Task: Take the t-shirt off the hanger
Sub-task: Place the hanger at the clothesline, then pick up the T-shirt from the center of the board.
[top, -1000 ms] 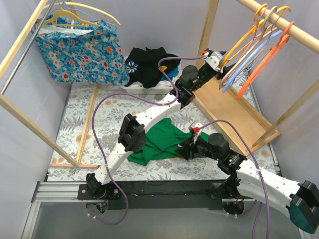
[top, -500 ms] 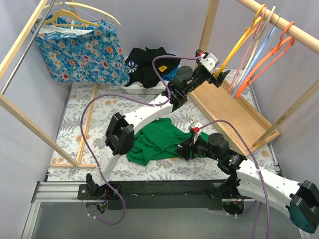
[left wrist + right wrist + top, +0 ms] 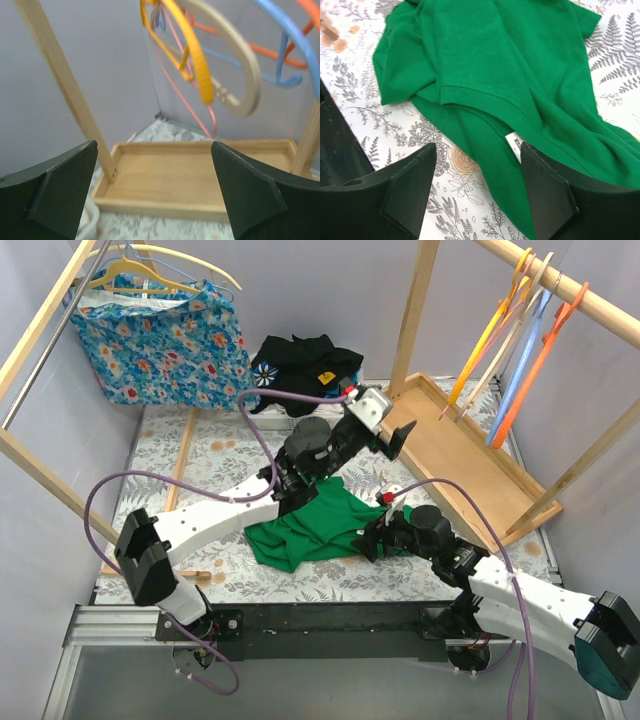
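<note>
No legible text, brand or no. in any view. A small white tag (image 3: pixel 513 142) sticks out from under a fold of the green t-shirt (image 3: pixel 485 65), prob. a size or care label, but too small & blurred to read. The black garment (image 3: pixel 300 365) at the back has a yellow tag (image 3: pixel 325 377), also illegible.

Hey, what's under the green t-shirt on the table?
The green t-shirt lies crumpled on the fern-print table cover, which shows around it. Nothing pokes out from beneath; anything under the folds is hidden.
</note>
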You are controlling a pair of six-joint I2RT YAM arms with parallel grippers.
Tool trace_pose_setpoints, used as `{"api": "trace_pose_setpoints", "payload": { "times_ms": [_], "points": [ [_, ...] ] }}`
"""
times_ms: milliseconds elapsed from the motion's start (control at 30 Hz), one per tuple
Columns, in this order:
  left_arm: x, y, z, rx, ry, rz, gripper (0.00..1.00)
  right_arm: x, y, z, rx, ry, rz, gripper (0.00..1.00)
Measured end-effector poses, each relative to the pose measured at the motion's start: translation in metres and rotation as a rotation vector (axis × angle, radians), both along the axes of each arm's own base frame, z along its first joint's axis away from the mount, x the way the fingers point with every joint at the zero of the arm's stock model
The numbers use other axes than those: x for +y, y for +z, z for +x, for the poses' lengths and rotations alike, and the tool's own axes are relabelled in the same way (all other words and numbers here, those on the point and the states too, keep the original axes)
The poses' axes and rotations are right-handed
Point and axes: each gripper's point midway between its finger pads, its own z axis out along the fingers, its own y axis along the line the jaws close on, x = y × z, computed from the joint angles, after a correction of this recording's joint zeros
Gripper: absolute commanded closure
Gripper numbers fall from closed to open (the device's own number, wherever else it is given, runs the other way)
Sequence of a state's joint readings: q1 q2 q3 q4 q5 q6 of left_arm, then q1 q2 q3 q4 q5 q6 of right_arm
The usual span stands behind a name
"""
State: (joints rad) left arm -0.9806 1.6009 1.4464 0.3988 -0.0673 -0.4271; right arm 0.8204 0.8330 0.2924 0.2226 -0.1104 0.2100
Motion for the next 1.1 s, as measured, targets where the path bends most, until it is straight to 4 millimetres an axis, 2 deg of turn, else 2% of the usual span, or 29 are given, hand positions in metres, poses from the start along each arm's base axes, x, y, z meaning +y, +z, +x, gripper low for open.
{"api": "trace_pose_setpoints", "payload": {
  "times_ms": [233,300,367,433,533,733,833,933,967,1033,1100],
  "points": [
    [0.047,-0.086,-0.017,0.192,0.179,0.1,0.02,0.005,-0.005,0.016,0.006,-0.019,-0.08,0.17],
    [0.066,-0.102,-0.021,0.253,0.238,0.114,0.02,0.01,-0.006,0.025,0.007,-0.017,-0.124,0.16],
    [0.09,-0.11,-0.027,0.304,0.297,0.105,0.02,0.02,-0.005,0.037,-0.003,-0.01,-0.166,0.15],
    [0.115,-0.111,-0.033,0.342,0.356,0.081,0.02,0.03,-0.007,0.049,-0.01,0.005,-0.201,0.15],
    [0.162,-0.1,-0.042,0.392,0.478,-0.017,0.02,0.043,-0.017,0.058,0.0,0.034,-0.246,0.14],
    [0.26,-0.07,-0.069,0.444,0.642,-0.288,0.02,0.058,-0.061,0.05,0.064,0.114,-0.364,0.13],
    [0.294,-0.063,-0.081,0.454,0.676,-0.39,0.02,0.062,-0.078,0.047,0.074,0.139,-0.414,0.15],
    [0.307,-0.071,-0.084,0.467,0.72,-0.397,0.02,0.073,-0.08,0.058,0.07,0.119,-0.433,0.19],
    [0.307,-0.078,-0.083,0.472,0.737,-0.373,0.02,0.077,-0.08,0.063,0.069,0.108,-0.437,0.23],
    [0.304,-0.097,-0.08,0.48,0.767,-0.309,0.02,0.087,-0.081,0.073,0.073,0.085,-0.437,0.54],
    [0.299,-0.122,-0.076,0.485,0.798,-0.229,0.02,0.098,-0.082,0.081,0.078,0.067,-0.427,0.98]
  ]
}}
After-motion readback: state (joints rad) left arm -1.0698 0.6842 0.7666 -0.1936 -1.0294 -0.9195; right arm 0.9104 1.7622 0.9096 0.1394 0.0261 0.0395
